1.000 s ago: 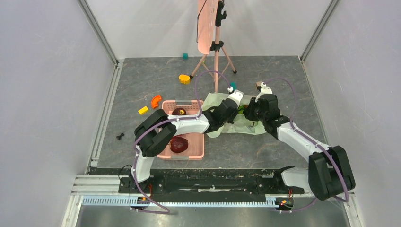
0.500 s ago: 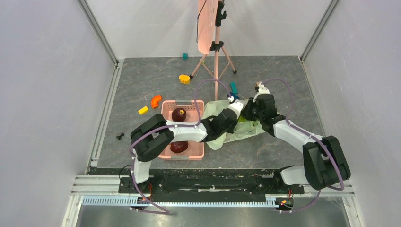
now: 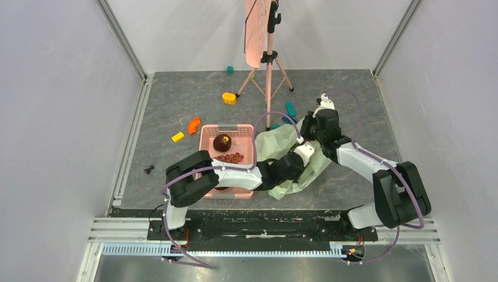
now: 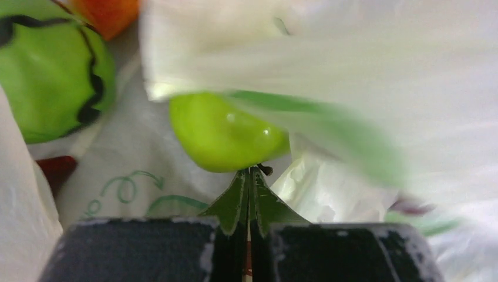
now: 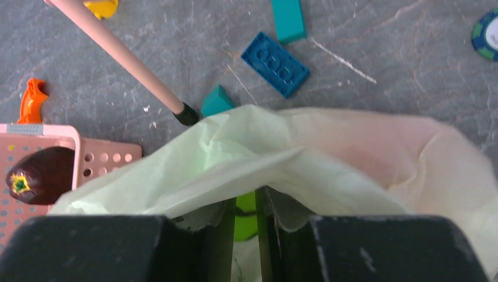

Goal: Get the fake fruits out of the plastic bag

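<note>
The pale-green plastic bag lies crumpled right of the pink basket. My left gripper is inside it, shut. Its tips touch the stem end of a green apple. Also inside are a green ball with a dark zigzag band and an orange-red fruit. My right gripper is at the bag's far rim. Its jaws stand a narrow gap apart, the rim draped over the tips. Green fruit shows through that gap.
A pink basket left of the bag holds a dark maroon fruit and grapes. A tripod stands behind, one leg near the bag. A blue brick, teal blocks and an orange piece lie around.
My left arm has drawn back toward the near edge, uncovering the grapes. The right gripper has moved farther back along the bag's rim and its jaws have parted slightly. The bag has bunched up.
</note>
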### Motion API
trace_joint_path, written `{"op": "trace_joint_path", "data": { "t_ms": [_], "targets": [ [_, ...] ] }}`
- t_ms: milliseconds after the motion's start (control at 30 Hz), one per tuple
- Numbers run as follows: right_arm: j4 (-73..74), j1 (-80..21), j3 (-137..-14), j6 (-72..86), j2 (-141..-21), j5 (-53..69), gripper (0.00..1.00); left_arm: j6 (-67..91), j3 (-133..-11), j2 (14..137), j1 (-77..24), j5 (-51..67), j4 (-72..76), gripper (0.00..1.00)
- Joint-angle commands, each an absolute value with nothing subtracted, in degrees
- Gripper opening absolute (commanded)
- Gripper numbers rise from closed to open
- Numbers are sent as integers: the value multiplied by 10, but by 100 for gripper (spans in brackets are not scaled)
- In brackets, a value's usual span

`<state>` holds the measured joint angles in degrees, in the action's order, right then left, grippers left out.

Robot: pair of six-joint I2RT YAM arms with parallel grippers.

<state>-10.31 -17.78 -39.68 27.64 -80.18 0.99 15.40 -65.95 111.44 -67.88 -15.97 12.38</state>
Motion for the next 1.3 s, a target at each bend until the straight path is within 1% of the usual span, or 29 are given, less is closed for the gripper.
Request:
{"op": "trace_joint_path", "data": {
  "t_ms": [0,133,267,400,533,667,767,867,1000,1133,1267],
  "targets": [
    [-144,-178,-457,278,-834,-12,21,182,-629,1103,-709,-157,139,2],
    [-145,-174,-479,278,-848,-17,21,199,-597,1091,-730,-165,149,2],
    [-145,-170,-476,276,-850,-10,21,215,-566,1082,-744,-179,167,2],
    [-144,-170,-444,273,-825,-2,21,218,-556,1068,-744,-200,169,2],
    [-129,-171,-411,264,-773,43,26,203,-559,1028,-744,-230,159,2],
    [-80,-188,-398,248,-719,72,32,188,-571,993,-743,-254,152,10],
    [-45,-211,-384,241,-681,60,37,179,-578,973,-741,-270,152,20],
    [-18,-229,-364,243,-648,45,38,175,-579,961,-739,-281,156,24],
    [-1,-241,-332,246,-616,39,36,183,-555,938,-738,-295,170,23],
    [32,-257,-303,240,-583,41,36,192,-517,909,-738,-313,183,18],
    [85,-261,-288,239,-551,-3,35,197,-481,884,-738,-325,187,16]
  ]
}}
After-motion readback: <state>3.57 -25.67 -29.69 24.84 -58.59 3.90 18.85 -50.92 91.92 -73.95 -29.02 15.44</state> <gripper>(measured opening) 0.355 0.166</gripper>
